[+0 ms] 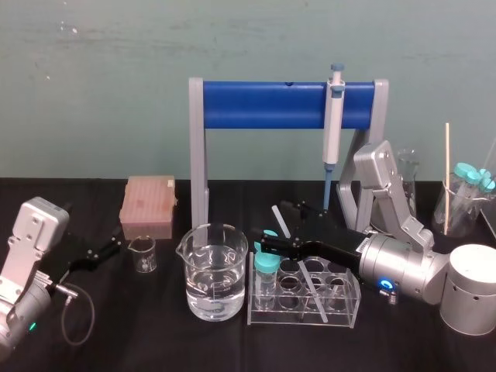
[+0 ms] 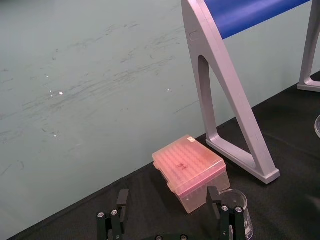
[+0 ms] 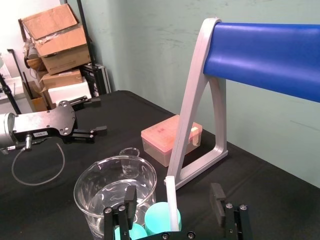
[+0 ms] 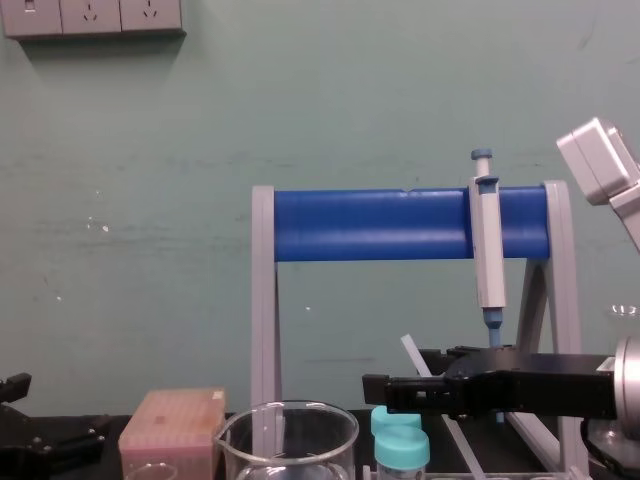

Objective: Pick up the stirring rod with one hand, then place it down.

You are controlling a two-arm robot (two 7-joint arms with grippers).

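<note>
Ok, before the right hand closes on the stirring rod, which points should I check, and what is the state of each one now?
1. Right hand open: ok, its fingers stand apart.
2. Stirring rod between those fingers: ok, it rises midway and touches neither.
3. Rod's lower end: cannot tell how it sits; the rod leans in the test tube rack.
4. Room around the hand: probably not ok, a teal-capped tube stands close by the fingers.
5. Large beaker of water: ok, beside the rack, apart from the hand.
6. Left hand: ok, open, parked far left by the small beaker.
</note>
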